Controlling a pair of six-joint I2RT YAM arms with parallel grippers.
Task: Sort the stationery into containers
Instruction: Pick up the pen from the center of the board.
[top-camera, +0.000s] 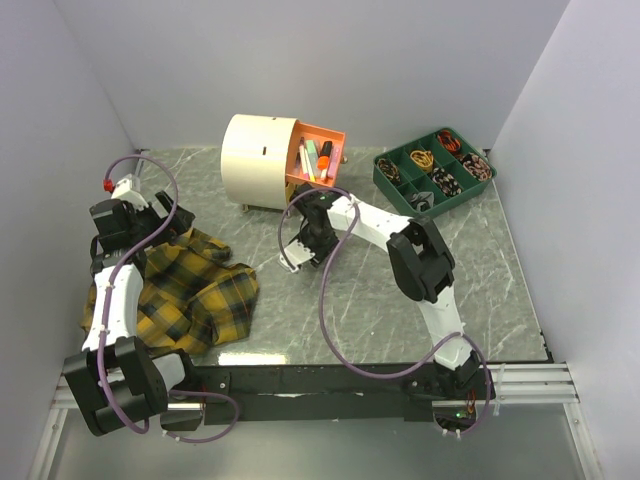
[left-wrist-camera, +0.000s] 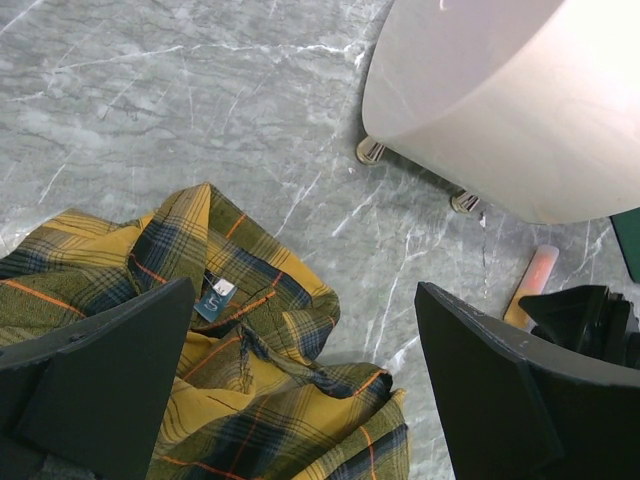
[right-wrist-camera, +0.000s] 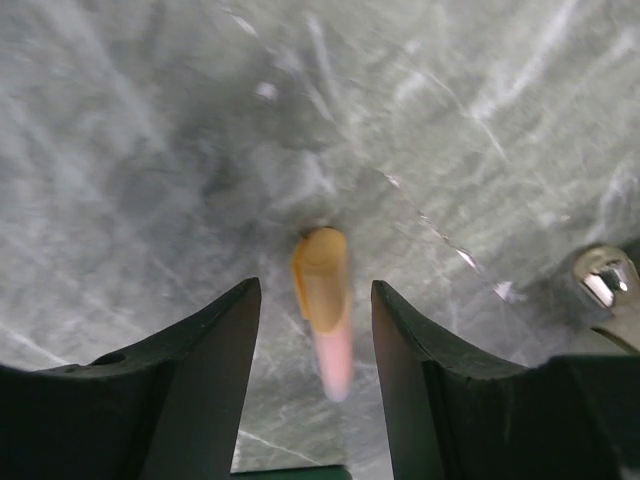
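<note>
Starting at the near edge, the two arm bases are noted side by side on the marble table (top-camera: 480, 260). Just beyond the left base, a yellow-black plaid cloth (top-camera: 190, 290) is seen crumpled on the table, with the left arm stretched over it. The left gripper (left-wrist-camera: 305, 295) is held above the cloth, jaws spread wide, nothing grasped.

Toward the middle, the right gripper (right-wrist-camera: 315, 290) is held low over the table, jaws parted and straddling an orange-pink highlighter marker (right-wrist-camera: 328, 330). A gap is seen on each side of the marker, so it is not gripped. The marker is lying flat on the table just in front of the cream drum chest (top-camera: 255, 160), near one of its metal feet (right-wrist-camera: 598, 275). This wrist view is blurred.

Behind, the chest's orange drawer (top-camera: 330, 132) is found pulled out, with several pens and markers (top-camera: 315, 158) lying in it. Farthest right, a green compartment tray (top-camera: 395, 195) is set apart from the chest.
</note>
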